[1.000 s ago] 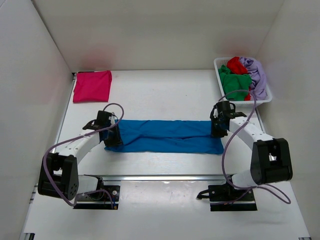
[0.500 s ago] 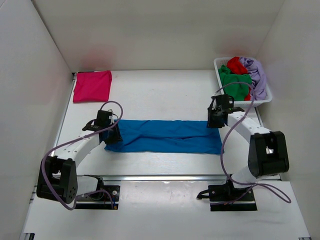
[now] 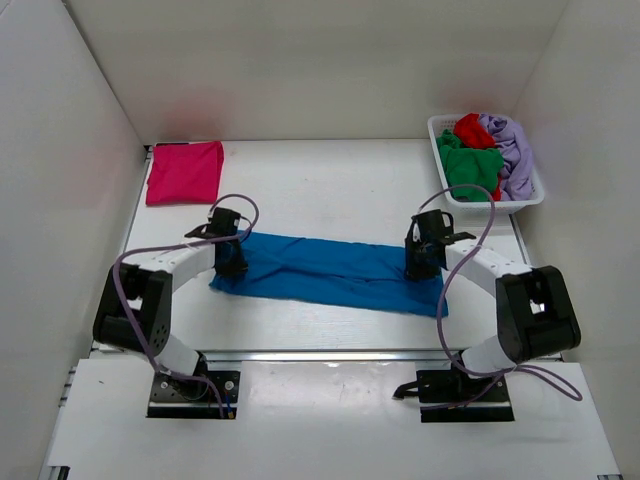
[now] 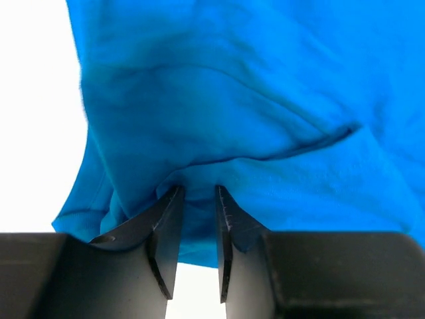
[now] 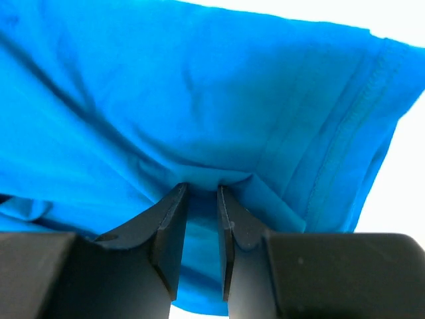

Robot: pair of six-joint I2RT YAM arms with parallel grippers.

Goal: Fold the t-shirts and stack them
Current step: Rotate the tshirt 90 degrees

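White walls (image 3: 80,150) close the table (image 3: 330,190) in at the left, right and top of the overhead frame. I have bare table above the blue t-shirt (image 3: 330,272) up to the back wall, and a narrower band below it down to the near edge. The blue t-shirt lies mid-frame as a long folded strip. Its long axis runs left to right and dips slightly toward the lower right. A stitched edge shows at the right of the right wrist view.

My left hand (image 3: 230,262) sits on the strip's left end and my right hand (image 3: 421,262) on its right end. Each hand's fingers are nearly together, not yet pinching a raised fold of blue cloth.

The pink t-shirt (image 3: 185,172) lies folded at the upper left, well apart. The basket (image 3: 442,185) at the upper right holds green, red and lavender shirts
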